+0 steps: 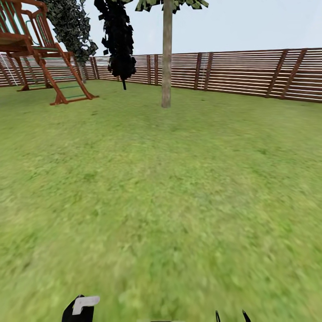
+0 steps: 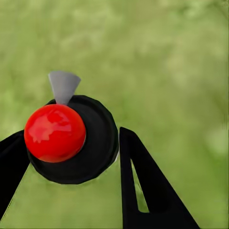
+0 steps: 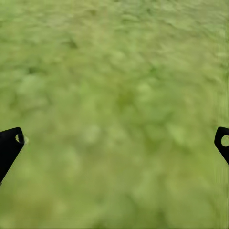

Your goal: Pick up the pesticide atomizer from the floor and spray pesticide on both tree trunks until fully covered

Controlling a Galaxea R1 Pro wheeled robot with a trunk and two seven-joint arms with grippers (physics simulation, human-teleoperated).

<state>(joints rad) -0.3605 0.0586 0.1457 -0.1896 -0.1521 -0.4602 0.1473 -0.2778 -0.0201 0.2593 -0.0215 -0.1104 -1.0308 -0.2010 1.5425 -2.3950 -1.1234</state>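
Open lawn (image 1: 161,201), slatted wooden fence (image 1: 250,74) along the far edge, wooden play frame (image 1: 40,49) at far left. One tree trunk (image 1: 167,58) stands straight ahead, well apart from the robot, bark bare with no white specks that I can make out at this range. A dark-leaved tree (image 1: 117,40) hangs to its left. The left gripper (image 2: 71,157) has its fingers pinching the spray bottle (image 2: 76,140): black round body, red cap, grey nozzle tab; in the head view the bottle (image 1: 80,308) shows at the lower edge, nozzle pale. The right gripper (image 3: 114,143) has its fingers spread wide over bare grass, holding nothing. Judgement: bottle in hand, trunk not yet reached, spraying not yet begun. Risks: spraying from this far would likely scatter the mist on grass, not bark. The nozzle's aim against the trunk cannot be told from here; a misaim would waste spray. Only one side of the trunk faces the robot, so coverage may end up partial.
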